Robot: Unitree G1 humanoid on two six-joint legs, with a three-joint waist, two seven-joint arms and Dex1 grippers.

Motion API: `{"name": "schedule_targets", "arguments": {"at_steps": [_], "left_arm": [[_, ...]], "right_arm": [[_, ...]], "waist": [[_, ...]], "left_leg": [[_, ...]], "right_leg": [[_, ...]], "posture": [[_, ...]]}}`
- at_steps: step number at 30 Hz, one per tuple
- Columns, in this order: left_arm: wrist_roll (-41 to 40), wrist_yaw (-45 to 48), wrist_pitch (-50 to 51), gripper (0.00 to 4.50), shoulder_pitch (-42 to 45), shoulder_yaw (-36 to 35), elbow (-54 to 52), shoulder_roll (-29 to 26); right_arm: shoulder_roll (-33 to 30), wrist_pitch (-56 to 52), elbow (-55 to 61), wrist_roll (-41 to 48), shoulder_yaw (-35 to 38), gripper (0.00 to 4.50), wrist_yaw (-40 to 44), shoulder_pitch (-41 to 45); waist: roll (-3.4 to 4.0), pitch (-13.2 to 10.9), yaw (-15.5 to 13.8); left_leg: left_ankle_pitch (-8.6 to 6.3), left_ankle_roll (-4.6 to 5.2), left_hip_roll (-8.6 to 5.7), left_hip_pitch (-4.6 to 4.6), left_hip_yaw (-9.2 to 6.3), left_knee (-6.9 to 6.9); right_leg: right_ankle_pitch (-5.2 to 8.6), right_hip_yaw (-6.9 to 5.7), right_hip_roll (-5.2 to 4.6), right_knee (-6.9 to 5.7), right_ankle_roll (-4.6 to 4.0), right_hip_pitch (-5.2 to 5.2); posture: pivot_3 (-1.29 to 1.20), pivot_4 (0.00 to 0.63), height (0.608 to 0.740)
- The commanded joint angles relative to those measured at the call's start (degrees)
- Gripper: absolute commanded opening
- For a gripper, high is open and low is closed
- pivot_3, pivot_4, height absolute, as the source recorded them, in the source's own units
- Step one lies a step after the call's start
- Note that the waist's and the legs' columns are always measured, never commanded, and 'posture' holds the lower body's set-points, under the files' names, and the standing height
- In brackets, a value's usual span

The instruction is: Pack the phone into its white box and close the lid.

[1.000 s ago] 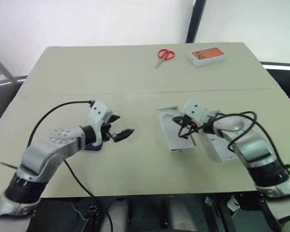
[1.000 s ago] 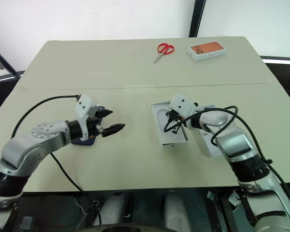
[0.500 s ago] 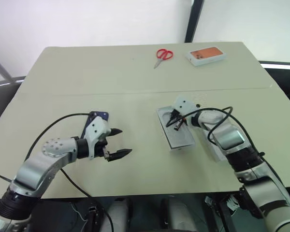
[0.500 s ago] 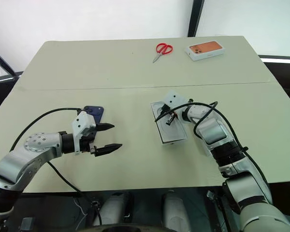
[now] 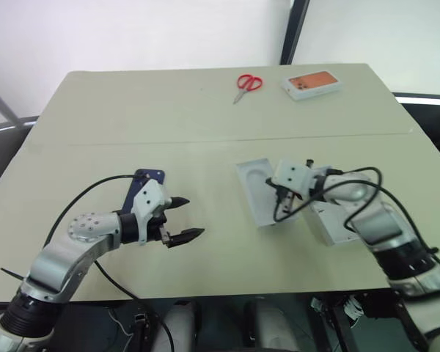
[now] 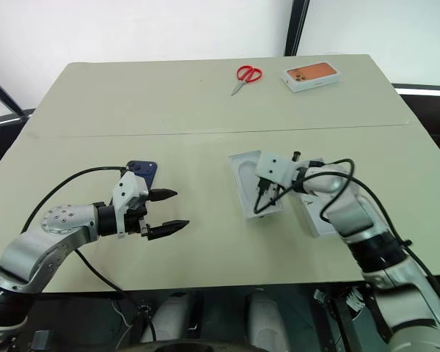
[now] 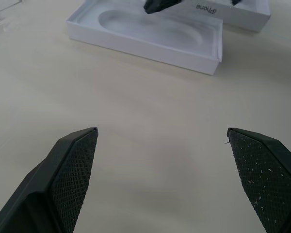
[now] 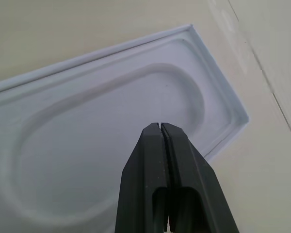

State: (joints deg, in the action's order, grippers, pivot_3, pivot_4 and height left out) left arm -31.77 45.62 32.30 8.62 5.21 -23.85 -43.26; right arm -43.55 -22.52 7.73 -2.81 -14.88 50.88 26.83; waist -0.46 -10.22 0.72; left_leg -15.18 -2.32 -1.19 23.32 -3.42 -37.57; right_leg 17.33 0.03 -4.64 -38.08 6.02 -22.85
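The left gripper (image 5: 182,218) hangs over the table's (image 5: 132,110) near left part, fingers spread wide and holding nothing. The dark blue phone (image 5: 141,178) lies flat just behind it, partly hidden by the arm. The right gripper (image 8: 161,127), pressed shut with nothing between its fingers, is poised over the white insert (image 5: 255,192) with its oval recess, near the table's middle. A white box (image 5: 328,224) lies beside it under the right arm. Red scissors (image 5: 248,84) and an orange-pictured box (image 5: 313,83) lie near the far edge
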Motion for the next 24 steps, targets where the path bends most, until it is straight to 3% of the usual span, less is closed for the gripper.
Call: {"name": "schedule_targets", "arguments": {"at_steps": [1,12,19,22,24], "left_arm": [[0.3,0.4,-0.1,4.50,0.1,-1.1,-1.5,0.5],[1.3,0.8,0.3,4.50,1.2,-1.0,-0.9,1.8],[1.3,0.6,0.8,4.50,0.4,-2.1,-1.0,1.6],[1.6,0.7,0.6,4.50,0.0,-2.8,-0.6,1.2],[1.6,0.6,0.6,4.50,-0.2,-3.2,-0.5,1.1]], "right_arm": [[-1.5,-2.6,5.7,2.2,1.2,0.06,3.0,-2.9],[-0.9,-5.6,11.1,1.9,-1.9,0.06,5.2,-5.7],[-0.5,-7.0,11.4,2.7,2.3,0.06,3.5,-3.1],[-2.7,-8.6,12.4,7.3,6.1,0.06,6.9,-3.3],[-5.0,-9.8,14.0,10.7,7.6,0.59,10.5,-5.3]], "waist": [[0.00,0.0,0.1],[0.00,0.0,0.0],[0.00,0.0,-0.1],[0.00,0.0,-0.1],[0.00,0.0,-0.2]], "left_leg": [[0.00,0.00,0.00,-0.01,0.00,0.00],[0.00,0.00,0.00,-0.04,-0.01,-0.01],[0.00,0.00,-0.01,-0.03,-0.01,-0.03],[0.00,0.00,-0.01,-0.03,-0.02,-0.03],[-0.01,0.01,-0.01,-0.03,-0.02,-0.03]], "right_leg": [[0.00,0.00,0.00,0.00,0.00,0.00],[0.00,-0.01,0.01,0.01,0.00,0.06],[0.00,-0.01,-0.01,0.01,0.00,0.06],[0.00,-0.01,-0.01,0.01,0.00,0.06],[0.00,-0.02,-0.02,0.03,0.00,0.07]], "posture": [[0.00,0.150,0.740],[0.00,0.150,0.740],[0.00,0.150,0.740],[0.00,0.150,0.740],[0.00,0.150,0.740]]}}
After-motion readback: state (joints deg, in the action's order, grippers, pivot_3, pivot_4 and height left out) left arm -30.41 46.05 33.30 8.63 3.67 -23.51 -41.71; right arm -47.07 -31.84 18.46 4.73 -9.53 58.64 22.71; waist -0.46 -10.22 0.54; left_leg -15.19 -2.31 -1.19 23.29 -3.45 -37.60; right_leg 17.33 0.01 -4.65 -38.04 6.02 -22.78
